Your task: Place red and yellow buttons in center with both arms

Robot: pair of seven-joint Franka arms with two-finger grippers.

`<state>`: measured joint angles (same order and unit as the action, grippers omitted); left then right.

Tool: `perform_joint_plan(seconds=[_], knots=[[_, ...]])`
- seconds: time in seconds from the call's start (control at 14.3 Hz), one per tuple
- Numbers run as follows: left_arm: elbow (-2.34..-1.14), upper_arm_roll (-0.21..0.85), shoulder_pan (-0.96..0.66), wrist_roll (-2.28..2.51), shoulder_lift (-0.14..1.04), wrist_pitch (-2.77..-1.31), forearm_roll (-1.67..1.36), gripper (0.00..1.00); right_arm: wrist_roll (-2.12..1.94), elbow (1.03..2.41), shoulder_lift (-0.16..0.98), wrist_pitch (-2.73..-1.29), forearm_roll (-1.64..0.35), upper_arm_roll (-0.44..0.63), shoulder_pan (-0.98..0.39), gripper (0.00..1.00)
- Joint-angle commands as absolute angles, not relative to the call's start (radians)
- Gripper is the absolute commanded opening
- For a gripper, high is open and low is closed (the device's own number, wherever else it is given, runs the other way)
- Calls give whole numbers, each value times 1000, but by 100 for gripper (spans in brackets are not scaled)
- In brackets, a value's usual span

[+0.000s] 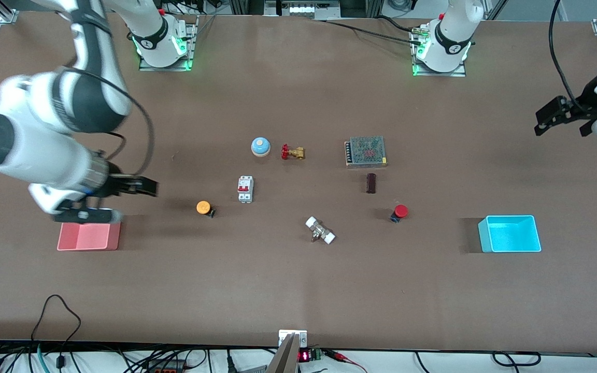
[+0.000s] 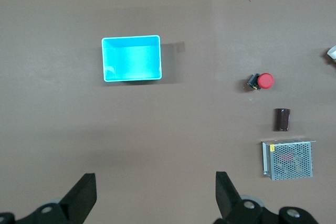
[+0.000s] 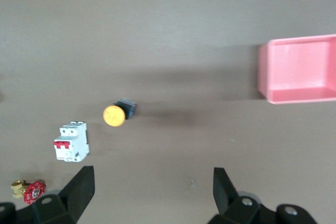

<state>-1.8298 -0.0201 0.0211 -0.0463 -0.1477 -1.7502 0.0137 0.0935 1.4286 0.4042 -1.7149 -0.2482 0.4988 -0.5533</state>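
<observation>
The yellow button (image 1: pixel 203 207) lies on its side on the brown tabletop (image 1: pixel 283 269), between the pink tray and the white circuit breaker. It also shows in the right wrist view (image 3: pixel 114 115). The red button (image 1: pixel 400 212) lies on its side nearer to the front camera than the dark cylinder; it also shows in the left wrist view (image 2: pixel 264 81). My right gripper (image 1: pixel 148 187) is open and empty, up over the table between the pink tray and the yellow button (image 3: pixel 152 190). My left gripper (image 1: pixel 563 126) is open and empty, high over the left arm's end of the table (image 2: pixel 156 192).
A pink tray (image 1: pixel 88 237) sits under the right arm's wrist, and a cyan tray (image 1: pixel 509 233) at the left arm's end. Mid-table stand a blue bell (image 1: pixel 260 146), brass valve (image 1: pixel 292 152), circuit breaker (image 1: pixel 245 189), metal power supply (image 1: pixel 365 151), dark cylinder (image 1: pixel 371 183) and white-capped fitting (image 1: pixel 320 230).
</observation>
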Motion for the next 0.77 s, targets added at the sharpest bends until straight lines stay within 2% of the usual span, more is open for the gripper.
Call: perform_joint_plan(seconds=[0.0, 0.14, 0.21, 0.42, 0.56, 0.7], knots=[[-1795, -9, 32, -63, -169, -1703, 9, 100, 51, 1387, 370, -1646, -209, 540, -540, 100], [-1732, -9, 32, -64, -158, -1642, 6, 100, -20, 1387, 341, -1640, -178, 519, -461, 100], [-1694, -9, 32, -64, -144, -1608, 5, 100, -46, 1385, 325, -1628, -173, 470, -392, 100], [-1615, -9, 31, -55, -97, -1572, 2, 100, -121, 1385, 270, -1588, -97, 222, -120, 100], [-1614, -11, 32, -55, -94, -1571, 0, 100, -112, 1413, 218, -1580, -34, 85, -7, 100], [-1612, -12, 31, -58, -92, -1571, -6, 100, -86, 1456, 178, -1559, -26, 83, -5, 100]])
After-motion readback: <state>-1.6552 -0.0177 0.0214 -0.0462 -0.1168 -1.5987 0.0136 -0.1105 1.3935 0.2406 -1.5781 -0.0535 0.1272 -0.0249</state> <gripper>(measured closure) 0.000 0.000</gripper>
